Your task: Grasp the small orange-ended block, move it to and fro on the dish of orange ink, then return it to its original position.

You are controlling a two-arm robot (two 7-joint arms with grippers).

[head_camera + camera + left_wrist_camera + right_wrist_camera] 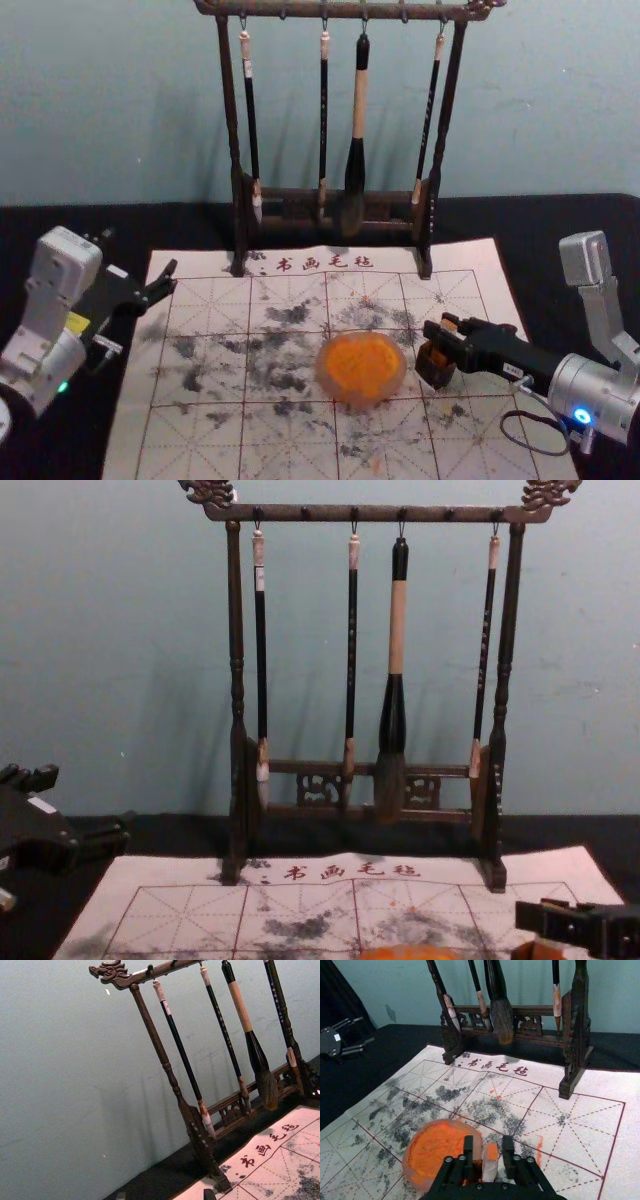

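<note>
In the head view, the left hand (142, 252) hangs at the left by the mat (200, 300), its fingers spread. The right hand (443, 330) is closing around a small block, just beside the dish of orange ink (362, 368).

The left wrist view shows that hand's fingertips wide apart, and the brush rack (172, 1077) with its hanging brushes (185, 1055).

In the right wrist view, the block (491, 1154) sits orange end up between the right hand's parted fingers, near the dish.

In the chest view, the right hand is at the lower right.
</note>
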